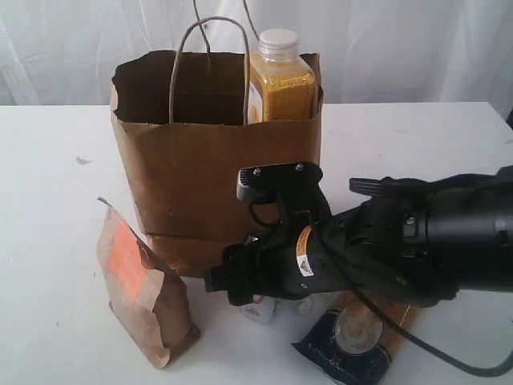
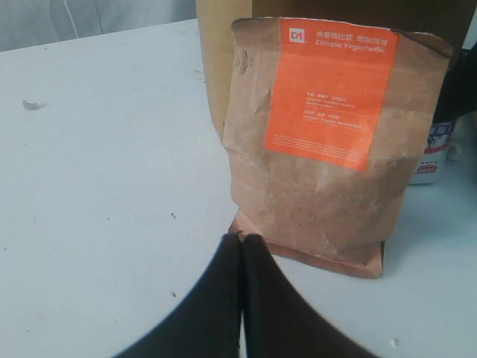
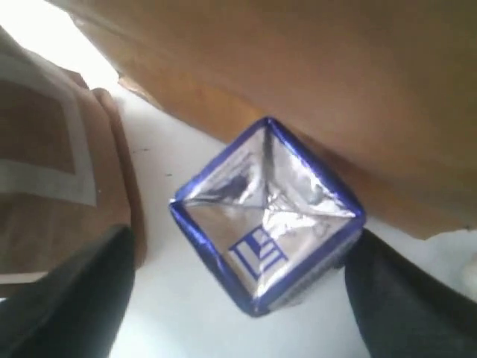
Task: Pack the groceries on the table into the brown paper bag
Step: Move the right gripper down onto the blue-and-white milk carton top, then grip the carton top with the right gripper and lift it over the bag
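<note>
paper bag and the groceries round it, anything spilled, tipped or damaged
Nothing spilled or broken. The brown paper bag stands upright with the orange juice bottle inside, and its rim is open. Only oddity: the small carton sits corner-on to the bag wall, its foil top creased.

Matte black arm and two dark, tapering hands.
The right arm [image 1: 433, 241] is a thick black barrel with a ribbed ledge on top. A small orange-and-white sticker [image 1: 304, 251] marks its wrist, and a black cable [image 1: 417, 346] trails under it. A black bracket [image 1: 280, 183] with a pale edge carries bright screws [image 1: 256, 171]. The right hand [image 1: 228, 285] is blocky and black, with dull charcoal fingers [image 3: 67, 306]. The left hand [image 2: 241, 246] shows two smooth black fingers narrowing to rounded tips.
</note>
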Robot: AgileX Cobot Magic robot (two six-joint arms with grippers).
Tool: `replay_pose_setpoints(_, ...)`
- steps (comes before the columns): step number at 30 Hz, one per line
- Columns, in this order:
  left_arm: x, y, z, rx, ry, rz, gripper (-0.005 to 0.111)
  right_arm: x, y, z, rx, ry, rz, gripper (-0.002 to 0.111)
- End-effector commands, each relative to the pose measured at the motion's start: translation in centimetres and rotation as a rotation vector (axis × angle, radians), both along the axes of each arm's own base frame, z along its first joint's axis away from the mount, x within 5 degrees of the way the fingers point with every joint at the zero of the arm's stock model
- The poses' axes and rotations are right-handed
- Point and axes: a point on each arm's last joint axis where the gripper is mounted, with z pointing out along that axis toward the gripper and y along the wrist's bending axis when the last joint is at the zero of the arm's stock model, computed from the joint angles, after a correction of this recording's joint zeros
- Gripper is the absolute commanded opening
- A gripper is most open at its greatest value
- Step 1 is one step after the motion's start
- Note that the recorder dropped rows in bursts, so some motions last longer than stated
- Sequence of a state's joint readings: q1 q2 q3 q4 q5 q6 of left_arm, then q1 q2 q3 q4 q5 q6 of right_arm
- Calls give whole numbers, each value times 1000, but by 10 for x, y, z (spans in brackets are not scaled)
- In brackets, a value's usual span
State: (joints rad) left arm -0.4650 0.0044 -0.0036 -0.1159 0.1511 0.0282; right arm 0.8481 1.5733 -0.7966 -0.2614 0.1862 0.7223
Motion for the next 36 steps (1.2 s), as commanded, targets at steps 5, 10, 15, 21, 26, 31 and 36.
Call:
replay_pose_setpoints(5,0,0,-1,-2,-2,2,0,7,7,-11,3,30,-27,72)
replay_pose_setpoints(10,0,0,-1,-2,-2,2,0,8,8,-17,-9,40,-26,41)
replay_pose_setpoints(15,0,0,-1,-2,-2,2,0,2,-2,-18,-102,89,-46,23)
replay_pose_setpoints(21,0,0,-1,-2,-2,2,0,-24,9,1,-130,32,99,23)
replay_pose_setpoints(26,0,0,-1,-2,-2,2,0,-28,5,15,-118,-2,109,7)
replay_pose_setpoints(31,0,0,-1,-2,-2,2,0,-31,0,33,-81,-46,115,0)
replay_pose_setpoints(36,0,0,-1,-2,-2,2,0,-42,-6,67,-61,-135,179,0)
